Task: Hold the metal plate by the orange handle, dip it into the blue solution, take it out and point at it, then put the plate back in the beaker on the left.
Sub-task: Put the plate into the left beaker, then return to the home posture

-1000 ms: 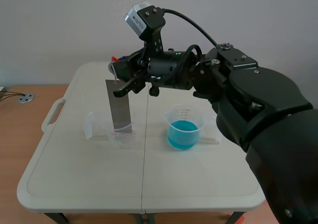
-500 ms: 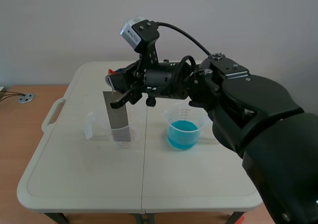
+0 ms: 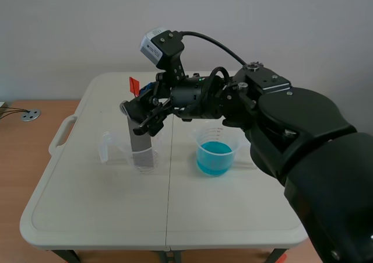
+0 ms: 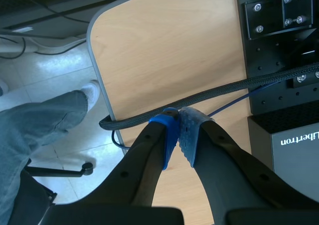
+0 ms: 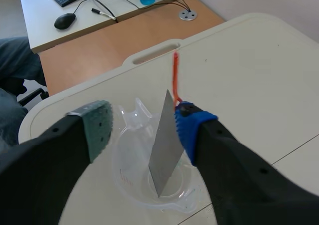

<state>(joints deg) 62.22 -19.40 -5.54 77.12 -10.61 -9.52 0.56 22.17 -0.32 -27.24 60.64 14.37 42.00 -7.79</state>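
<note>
Right wrist view looks down on the plate [image 5: 164, 145], which stands on end inside the clear beaker [image 5: 128, 177], tilted a little, its lower edge on the beaker's floor. The thin orange handle [image 5: 175, 78] sticks up from its top edge. The right gripper [image 5: 144, 116] hangs over the beaker with its fingers spread wide. The plate sits between them, close up against the blue pad [image 5: 192, 127] and well apart from the grey-green pad [image 5: 98, 125], so nothing is pinched. From the scene view, the right arm [image 3: 280, 123] reaches across past the middle of the white table [image 3: 93, 210] to get there. The second beaker, with the blue solution [image 3: 215, 158], stands just to the right of the clear one, on the far side of the table's seam and apart from it. The left gripper [image 4: 178, 130] is away from all this. Its two blue pads are pressed together on nothing, above a wooden desk [image 4: 164, 50] with a black cable [image 4: 224, 93] running across it, and a person's jeans leg [image 4: 35, 120] shows beside the desk.
</note>
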